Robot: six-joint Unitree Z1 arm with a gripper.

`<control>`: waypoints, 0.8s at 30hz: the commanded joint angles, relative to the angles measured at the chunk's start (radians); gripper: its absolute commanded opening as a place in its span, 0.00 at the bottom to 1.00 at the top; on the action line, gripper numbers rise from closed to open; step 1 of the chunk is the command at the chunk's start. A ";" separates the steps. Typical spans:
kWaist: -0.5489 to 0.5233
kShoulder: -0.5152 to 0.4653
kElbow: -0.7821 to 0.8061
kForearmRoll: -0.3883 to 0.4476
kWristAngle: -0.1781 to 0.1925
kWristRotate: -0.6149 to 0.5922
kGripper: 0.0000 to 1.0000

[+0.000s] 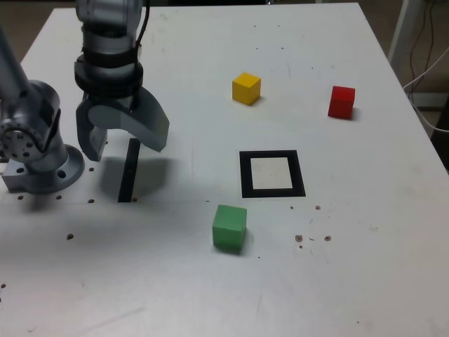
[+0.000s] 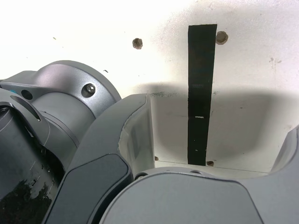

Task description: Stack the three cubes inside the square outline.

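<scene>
Three cubes lie apart on the white table: a yellow cube (image 1: 246, 88) at the back, a red cube (image 1: 342, 102) toward the exterior view's right, and a green cube (image 1: 229, 227) nearest the front. Between them the square outline (image 1: 272, 173), black with a white centre, holds nothing. My gripper (image 1: 123, 151) hangs open at the exterior view's left, pointing down over a narrow black strip (image 1: 128, 170), far from every cube. The wrist view shows the gripper (image 2: 215, 126) with its jaws spread wide and only that strip (image 2: 201, 93) and bare table between them.
The arm's grey base (image 1: 38, 151) stands at the exterior view's left, just beside the gripper. Small screw holes and dark specks dot the table (image 1: 316, 281). The table's right edge runs close behind the red cube, with cables beyond it.
</scene>
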 commanded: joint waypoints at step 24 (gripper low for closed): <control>0.001 0.019 -0.044 0.027 0.004 0.007 0.99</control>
